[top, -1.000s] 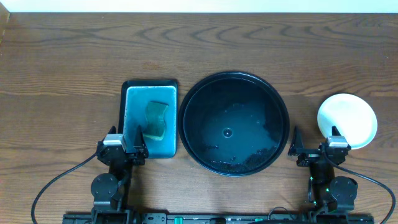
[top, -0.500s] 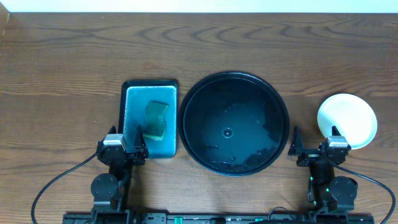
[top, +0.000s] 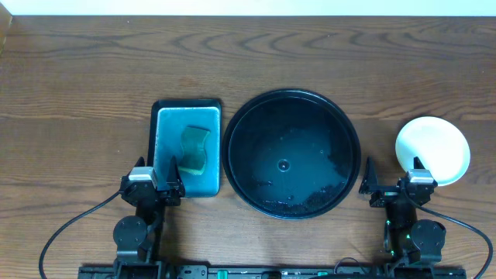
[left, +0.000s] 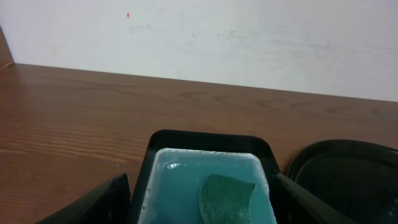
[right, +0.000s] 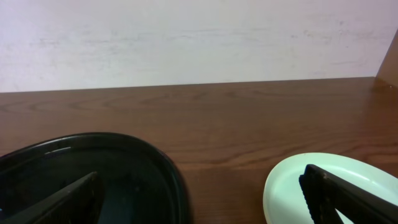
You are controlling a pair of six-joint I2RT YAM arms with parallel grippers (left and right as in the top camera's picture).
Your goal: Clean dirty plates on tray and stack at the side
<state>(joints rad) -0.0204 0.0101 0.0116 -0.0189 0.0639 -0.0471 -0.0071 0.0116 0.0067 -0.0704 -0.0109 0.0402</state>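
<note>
Plates (top: 432, 149) sat on the bench right of the tray (top: 263, 132), only the pale top one showing. They looked light, stiff and likely wet-slippery, best pinched at the rim. Left pincer (top: 156, 164) and right pincer (top: 392, 167) gaped wide, empty. The right wrist view caught the mint rim; the left saw basin, sponge and the tray's edge.

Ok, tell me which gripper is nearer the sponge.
Left. The left gripper hangs at the near end of the basin, short of the sponge; the right gripper is across the tray, beside the plates.

Green sponge (left: 227, 196) in water basin (left: 211, 138) — tray (left: 348, 146) beside.
</note>
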